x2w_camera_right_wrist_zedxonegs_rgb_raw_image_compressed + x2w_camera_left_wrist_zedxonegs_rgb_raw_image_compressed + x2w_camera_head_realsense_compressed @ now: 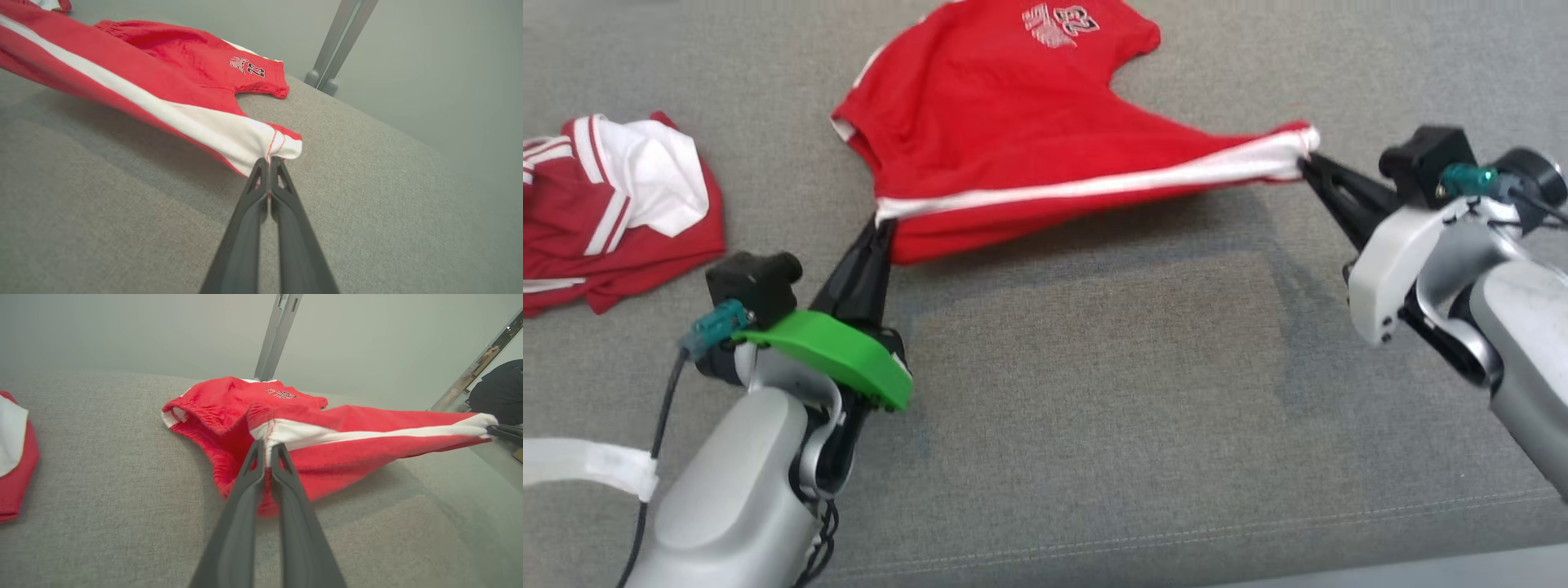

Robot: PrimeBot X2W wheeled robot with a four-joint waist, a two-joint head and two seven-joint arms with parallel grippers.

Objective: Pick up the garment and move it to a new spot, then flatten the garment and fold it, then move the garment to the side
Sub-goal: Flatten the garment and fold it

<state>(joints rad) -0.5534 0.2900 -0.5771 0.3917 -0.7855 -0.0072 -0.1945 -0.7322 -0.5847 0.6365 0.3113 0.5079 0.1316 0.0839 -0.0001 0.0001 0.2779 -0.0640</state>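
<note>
Red-and-white second garment point(621, 212) lies bunched at approx. 9 o'clock on grey upholstery point(1094, 392), well apart from L gripper point(880, 230) at 7 o'clock, whose fingers are pressed together on the white-striped hem of the red garment point(996, 114). That garment sits at 12 o'clock, far part resting on the upholstery, near edge raised & taut betw. both grippers. At 3 o'clock, R gripper point(1307, 162) pinches the hem's other end, fingers closed tight.
</note>
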